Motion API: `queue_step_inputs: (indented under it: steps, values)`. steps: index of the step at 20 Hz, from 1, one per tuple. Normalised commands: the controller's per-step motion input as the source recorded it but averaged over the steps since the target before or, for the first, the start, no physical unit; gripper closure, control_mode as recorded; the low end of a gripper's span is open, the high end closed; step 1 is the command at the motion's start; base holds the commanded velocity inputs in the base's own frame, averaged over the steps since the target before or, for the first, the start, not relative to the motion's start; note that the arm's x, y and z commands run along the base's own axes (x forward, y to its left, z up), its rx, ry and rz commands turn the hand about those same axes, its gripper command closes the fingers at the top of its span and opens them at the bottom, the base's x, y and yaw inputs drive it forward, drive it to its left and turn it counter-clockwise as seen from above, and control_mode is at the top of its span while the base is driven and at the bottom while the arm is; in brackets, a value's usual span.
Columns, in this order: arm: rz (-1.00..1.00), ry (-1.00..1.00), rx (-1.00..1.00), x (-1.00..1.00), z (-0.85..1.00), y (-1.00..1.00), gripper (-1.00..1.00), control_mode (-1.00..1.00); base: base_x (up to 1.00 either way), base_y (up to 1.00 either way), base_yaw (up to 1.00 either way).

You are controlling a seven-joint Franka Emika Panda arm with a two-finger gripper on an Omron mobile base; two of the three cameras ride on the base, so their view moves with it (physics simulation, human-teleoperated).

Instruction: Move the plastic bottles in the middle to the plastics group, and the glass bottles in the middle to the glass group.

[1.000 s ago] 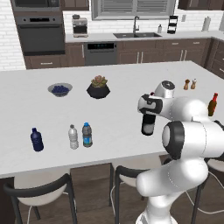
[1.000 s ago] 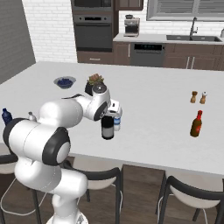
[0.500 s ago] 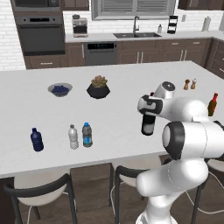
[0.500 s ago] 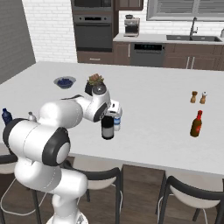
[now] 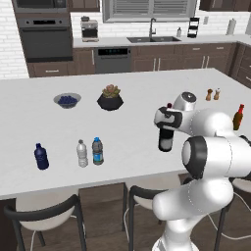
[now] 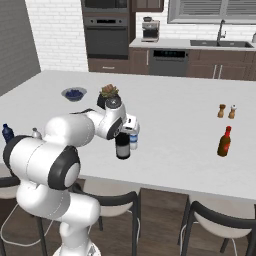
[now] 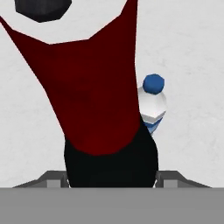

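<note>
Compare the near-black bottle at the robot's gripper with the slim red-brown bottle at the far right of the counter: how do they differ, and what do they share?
The near-black bottle is wider and darker; the red-brown bottle is slimmer and reddish. The black one stands at the gripper, the red-brown one alone, near the shakers. Both stand upright on the counter.

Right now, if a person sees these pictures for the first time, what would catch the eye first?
Probably the white arm bent over the island counter, its gripper set around the neck of the dark glass bottle standing there. A small water bottle stands just beside it, and a slim red-brown bottle stands alone further right.
</note>
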Motion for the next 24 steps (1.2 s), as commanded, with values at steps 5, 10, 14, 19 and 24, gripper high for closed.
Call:
queue_step_inputs:
  steps: [5,10,14,19,24]
  values:
    - [0.0,0.0,0.0,-0.07,0.0,0.0,1.0,-1.0,0.0,0.0,0.0]
    - [0.0,0.0,0.0,-0.4,0.21,-0.02,1.0,-1.0,0.0,0.0,0.0]
    - [0.0,0.0,0.0,-0.62,0.37,-0.06,1.0,-1.0,0.0,0.0,0.0]
    - [-0.03,0.0,0.0,-0.35,0.43,-0.37,1.0,-1.0,0.0,0.0,0.0]
    - [-0.05,0.0,0.0,-0.13,0.32,-0.82,1.0,-1.0,0.0,0.0,0.0]
